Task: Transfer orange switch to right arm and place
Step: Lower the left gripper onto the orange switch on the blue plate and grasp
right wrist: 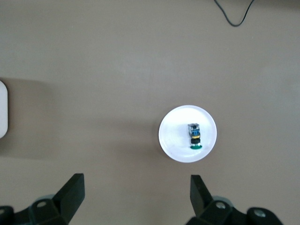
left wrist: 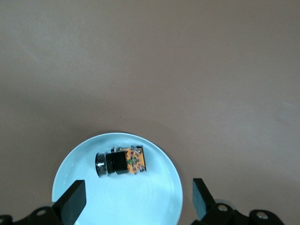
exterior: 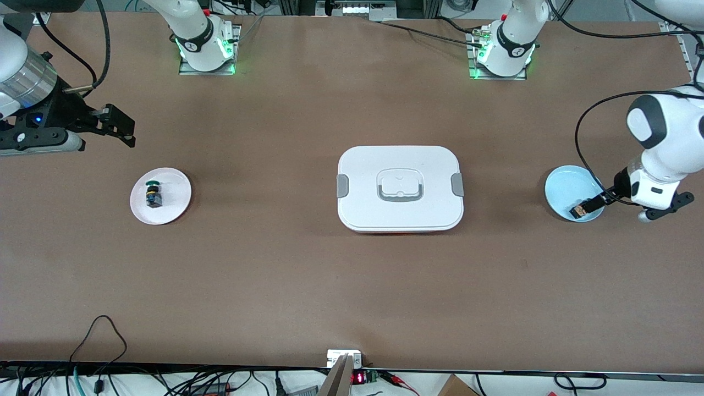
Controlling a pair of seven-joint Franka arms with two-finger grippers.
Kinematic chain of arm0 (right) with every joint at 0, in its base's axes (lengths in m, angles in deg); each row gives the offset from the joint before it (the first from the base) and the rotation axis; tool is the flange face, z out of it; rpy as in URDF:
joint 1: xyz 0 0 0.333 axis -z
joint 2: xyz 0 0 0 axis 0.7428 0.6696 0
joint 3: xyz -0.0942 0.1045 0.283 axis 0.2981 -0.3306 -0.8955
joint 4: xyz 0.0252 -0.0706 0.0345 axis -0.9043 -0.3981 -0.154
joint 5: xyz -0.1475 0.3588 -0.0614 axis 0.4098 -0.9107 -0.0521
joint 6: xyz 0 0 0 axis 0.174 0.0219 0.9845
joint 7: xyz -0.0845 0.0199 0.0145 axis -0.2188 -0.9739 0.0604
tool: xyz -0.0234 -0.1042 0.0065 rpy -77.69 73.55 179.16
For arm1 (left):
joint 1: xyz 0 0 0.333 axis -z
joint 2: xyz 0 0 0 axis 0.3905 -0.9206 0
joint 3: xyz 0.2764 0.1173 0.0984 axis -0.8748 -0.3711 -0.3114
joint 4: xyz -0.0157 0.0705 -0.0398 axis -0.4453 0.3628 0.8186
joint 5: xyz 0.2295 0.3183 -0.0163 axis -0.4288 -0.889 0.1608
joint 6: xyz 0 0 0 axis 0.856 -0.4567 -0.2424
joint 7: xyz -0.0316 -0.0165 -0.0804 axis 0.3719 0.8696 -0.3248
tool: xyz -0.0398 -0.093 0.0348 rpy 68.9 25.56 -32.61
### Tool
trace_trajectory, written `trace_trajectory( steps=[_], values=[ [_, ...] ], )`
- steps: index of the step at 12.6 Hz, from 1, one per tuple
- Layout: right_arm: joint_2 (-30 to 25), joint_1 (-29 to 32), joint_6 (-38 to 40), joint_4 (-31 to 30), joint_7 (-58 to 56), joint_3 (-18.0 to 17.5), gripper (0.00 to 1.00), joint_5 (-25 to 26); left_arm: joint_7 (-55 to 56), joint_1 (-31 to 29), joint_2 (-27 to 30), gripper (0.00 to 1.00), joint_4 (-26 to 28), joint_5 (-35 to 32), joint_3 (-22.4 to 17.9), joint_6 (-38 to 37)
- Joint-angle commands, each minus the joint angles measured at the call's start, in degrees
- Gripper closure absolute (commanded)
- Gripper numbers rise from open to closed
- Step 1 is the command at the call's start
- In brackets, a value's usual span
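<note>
Your left pincer (exterior: 591, 204) hangs low over the pale blue saucer (exterior: 561, 190) at the left arm's end of the worktop (exterior: 352, 286), its fingers (left wrist: 72, 201) spread wide with nothing between them. In the left wrist view you can see the orange switch (left wrist: 123, 161) lying on its side in that saucer, apart from both fingertips; its body is clear of the saucer's rim.

Your right pincer (exterior: 118, 127) waits up in the air at the right arm's end, over bare worktop, jaws apart and empty. Near it, and closer to the front camera, a white saucer (exterior: 173, 206) holds a green-capped switch (exterior: 152, 194).

Between the two saucers, about the middle of the worktop, you have a closed white box (exterior: 400, 187) with grey side clips and a grey handle recessed in its lid.
</note>
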Motion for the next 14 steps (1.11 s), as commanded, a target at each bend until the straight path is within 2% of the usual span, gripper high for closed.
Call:
trace_trajectory(
  steps=[1, 5, 14],
  values=[
    [-0.66, 0.20, 3.94, 2.57, 0.17, -0.42, 0.00, 0.90, 0.20, -0.73, -3.87, 0.00, 1.62, 1.23, 0.52, 7.51],
    [-1.01, 0.03, 6.57, 2.66, -0.27, -0.25, 0.00, 1.43, 0.03, -0.82, -7.93, 0.00, 1.45, 1.23, 0.43, 12.62],
    [-0.66, 0.55, 6.94, 2.31, -0.18, -0.07, 0.00, 0.99, -0.59, -2.93, -9.16, 0.00, 1.36, 1.23, 0.34, 12.80]
  ],
)
